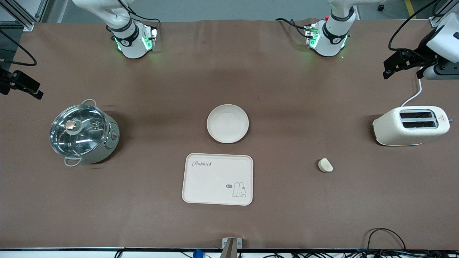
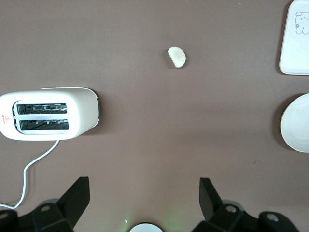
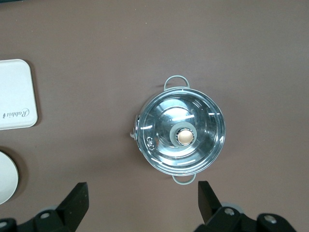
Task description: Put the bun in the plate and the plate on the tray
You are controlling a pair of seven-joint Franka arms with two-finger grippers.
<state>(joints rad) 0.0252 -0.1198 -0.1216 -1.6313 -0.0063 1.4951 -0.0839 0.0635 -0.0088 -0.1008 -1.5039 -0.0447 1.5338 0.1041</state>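
Note:
The bun (image 1: pixel 325 165) lies on the brown table, nearer the front camera than the toaster; it also shows in the left wrist view (image 2: pixel 176 57). The round plate (image 1: pixel 227 123) sits empty at the table's middle. The Rabbit tray (image 1: pixel 218 179) lies empty just nearer the camera than the plate. My left gripper (image 2: pixel 144 186) is open and empty, high over the table's left-arm end (image 1: pixel 392 66). My right gripper (image 3: pixel 143 191) is open and empty, high over the right-arm end (image 1: pixel 28 86). Plate (image 2: pixel 297 123) and tray (image 2: pixel 295 38) show at the left wrist view's edge.
A white toaster (image 1: pixel 411 125) with a white cord stands toward the left arm's end. A steel pot with a glass lid (image 1: pixel 83 132) stands toward the right arm's end, and shows in the right wrist view (image 3: pixel 181 137). Cables lie along the table's near edge.

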